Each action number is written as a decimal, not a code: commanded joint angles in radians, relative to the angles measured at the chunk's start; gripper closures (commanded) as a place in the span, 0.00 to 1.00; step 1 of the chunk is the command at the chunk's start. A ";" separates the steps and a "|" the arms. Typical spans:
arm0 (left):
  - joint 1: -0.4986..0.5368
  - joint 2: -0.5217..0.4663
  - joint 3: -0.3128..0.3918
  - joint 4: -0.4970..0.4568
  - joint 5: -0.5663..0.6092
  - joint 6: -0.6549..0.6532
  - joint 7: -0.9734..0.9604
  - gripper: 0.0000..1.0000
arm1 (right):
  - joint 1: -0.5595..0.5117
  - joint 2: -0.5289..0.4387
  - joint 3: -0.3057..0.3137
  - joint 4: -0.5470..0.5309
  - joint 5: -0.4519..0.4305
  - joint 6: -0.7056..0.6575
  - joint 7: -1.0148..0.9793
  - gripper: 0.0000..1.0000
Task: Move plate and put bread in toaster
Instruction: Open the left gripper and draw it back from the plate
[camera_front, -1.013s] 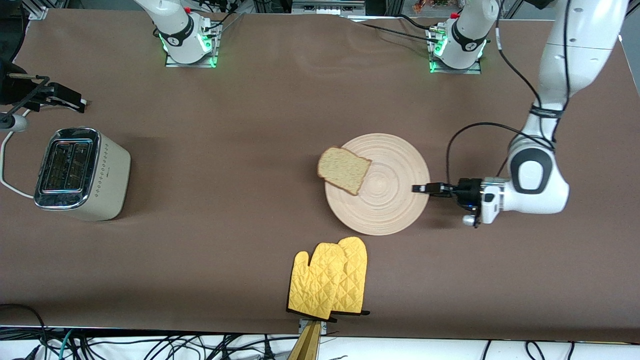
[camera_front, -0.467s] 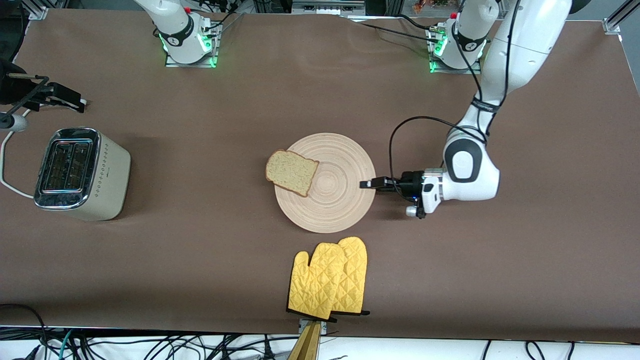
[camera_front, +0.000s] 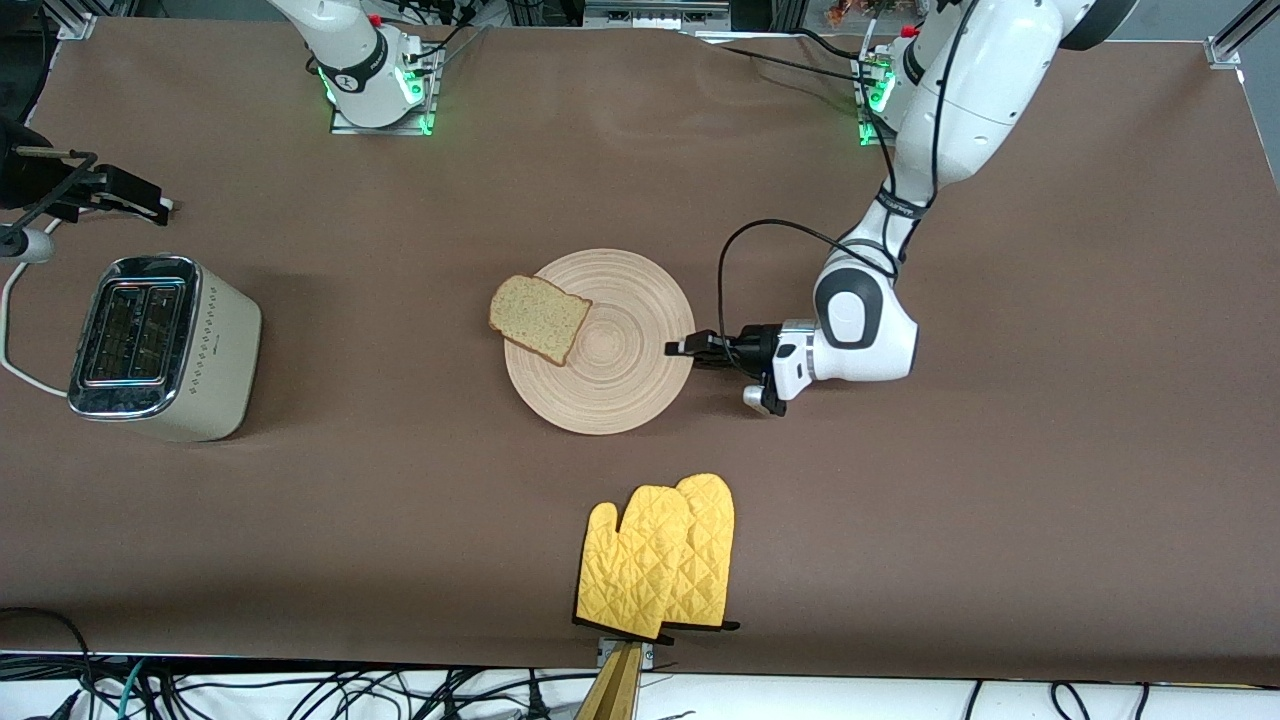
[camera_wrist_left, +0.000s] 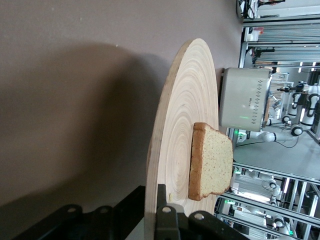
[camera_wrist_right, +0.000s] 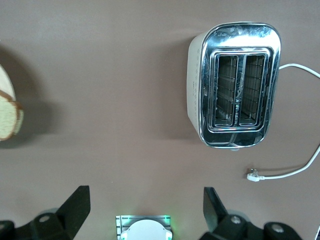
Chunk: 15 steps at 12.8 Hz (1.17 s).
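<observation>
Black, slim left end effector (camera_front: 683, 347) clamped tight on the rim of the plate (camera_front: 620, 375), at the edge toward the left arm's end of the tabletop (camera_front: 1000, 500); a sideways hold, carrying the plate level above the tabletop and lowering it with its load undisturbed. Pale wood, round, turned with fine concentric grooves (camera_wrist_left: 175, 150), much wider than what it carries. Resting on the plate's rim toward the right arm's end, and overhanging it a little: the bread (camera_front: 538, 318), a squarish wholemeal slice, speckled tan crumb inside a darker crust, soft and light, likely to shift on a jolt. Lying flat on the tabletop nearer the front camera than the plate: quilted yellow oven mitts (camera_front: 657, 556) with dark cuffs. Well apart, at the right arm's end: the toaster (camera_front: 160, 345), cream body with a row of small dots, mirror-bright chrome top, two slots both bare (camera_wrist_right: 239, 90), white cord (camera_wrist_right: 285, 172) trailing. Right end effector (camera_wrist_right: 145, 205) waiting over the tabletop near the toaster, spread wide, gripping nothing, seemingly placed to take the bread. Brown matte covering over the whole tabletop.
</observation>
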 joint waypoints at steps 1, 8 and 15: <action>-0.015 0.027 0.009 0.040 -0.041 -0.006 0.033 1.00 | -0.006 0.000 -0.002 0.019 0.014 -0.021 -0.017 0.00; -0.038 0.041 0.009 0.039 -0.041 0.037 0.034 0.99 | -0.009 0.000 -0.002 0.019 0.014 -0.021 -0.019 0.00; 0.002 -0.008 0.047 -0.004 -0.032 0.029 0.109 0.00 | -0.009 0.001 -0.008 0.019 0.014 -0.020 -0.019 0.00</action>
